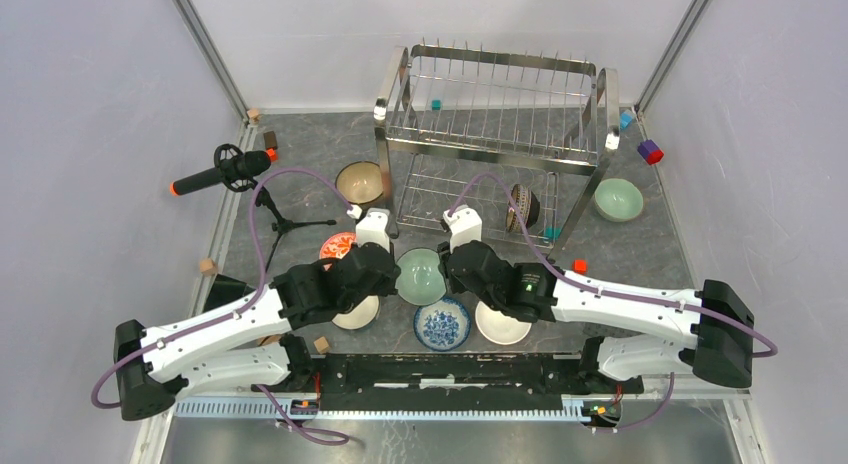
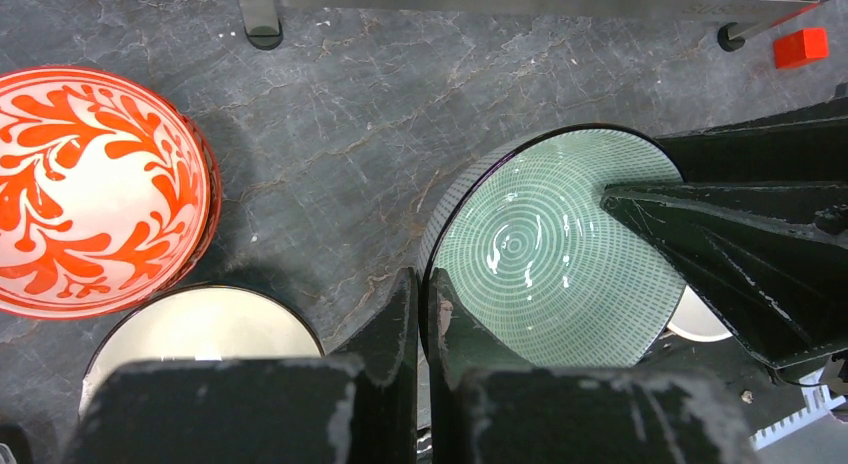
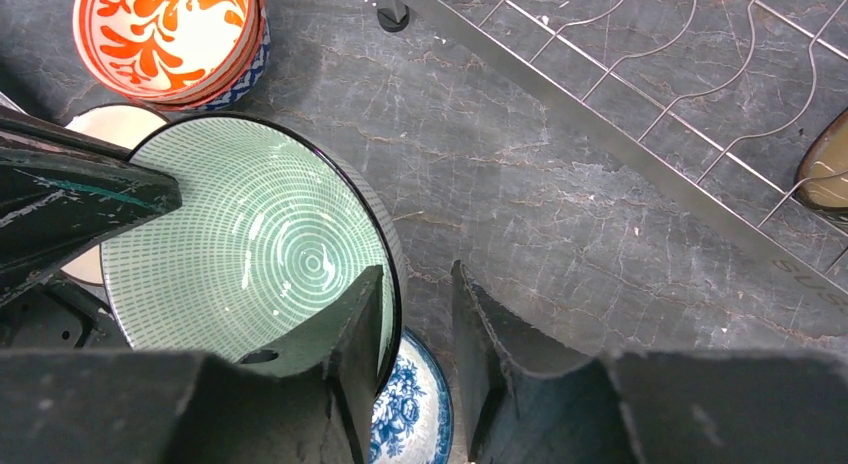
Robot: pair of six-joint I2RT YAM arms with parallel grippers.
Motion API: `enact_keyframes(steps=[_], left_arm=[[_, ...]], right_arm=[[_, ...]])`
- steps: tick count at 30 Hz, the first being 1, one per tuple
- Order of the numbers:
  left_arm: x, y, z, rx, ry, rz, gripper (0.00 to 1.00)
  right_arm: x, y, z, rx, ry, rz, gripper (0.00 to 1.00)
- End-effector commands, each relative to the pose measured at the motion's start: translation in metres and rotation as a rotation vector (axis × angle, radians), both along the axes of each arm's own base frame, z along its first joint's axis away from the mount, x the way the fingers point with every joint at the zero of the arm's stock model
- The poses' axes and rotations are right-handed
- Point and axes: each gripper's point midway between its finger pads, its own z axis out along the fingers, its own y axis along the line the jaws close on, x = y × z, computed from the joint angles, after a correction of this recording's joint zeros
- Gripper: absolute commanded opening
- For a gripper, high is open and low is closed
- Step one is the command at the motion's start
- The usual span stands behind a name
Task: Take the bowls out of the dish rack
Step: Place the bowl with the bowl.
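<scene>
Green bowl [image 1: 420, 274], just near of the dish rack [image 1: 495, 114], is pinched at its left rim by my left gripper [image 2: 422, 284]. My right gripper [image 3: 417, 279] straddles the right rim, unclamped. A skewed squeeze could tip it.

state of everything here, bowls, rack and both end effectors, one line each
green lined bowl, open side up, rim clamped by left end effector
left end effector, shut on green lined bowl
right end effector, open, astride the same rim
dish rack, one dark bowl in lower tier
dark bowl, standing on edge
orange patterned bowl, upright, nested in blue patterned bowl
</scene>
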Motion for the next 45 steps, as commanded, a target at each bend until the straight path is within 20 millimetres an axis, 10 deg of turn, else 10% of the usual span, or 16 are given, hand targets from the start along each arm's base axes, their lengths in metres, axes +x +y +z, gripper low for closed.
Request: enact_keyframes(steps=[1,13,19,25,34,41,45], left_arm=[[0.008,-0.014,0.043,-0.171,-0.06,0.05,0.02],[0.004,-0.02,0.044,-0.225,-0.06,0.024,0.04],[0.001,-0.02,0.045,-0.232,-0.066,0.0,0.59],[0.004,-0.008,0.051,-0.209,-0.101,0.02,0.88],[0.011,0.015,0.074,-0.219,-0.211,0.072,1.0],[0.015,0.016,0.071,-0.208,-0.221,0.094,1.0],[0.018,0.009,0.071,-0.206,-0.219,0.086,1.0]], right_arm=[[0.003,0.006,0.013,0.021,-0.016,0.005,0.34],[-0.002,-0.001,0.017,-0.001,-0.021,0.042,0.0],[-0.008,-0.024,0.042,-0.016,-0.068,0.067,0.0],[-0.021,-0.062,0.078,-0.069,-0.139,0.141,0.0],[-0.025,-0.111,0.245,0.087,-0.375,0.114,0.0],[0.007,-0.194,0.377,0.16,-0.619,-0.332,0.0],[0.011,-0.243,0.413,0.154,-0.694,-0.619,0.0]])
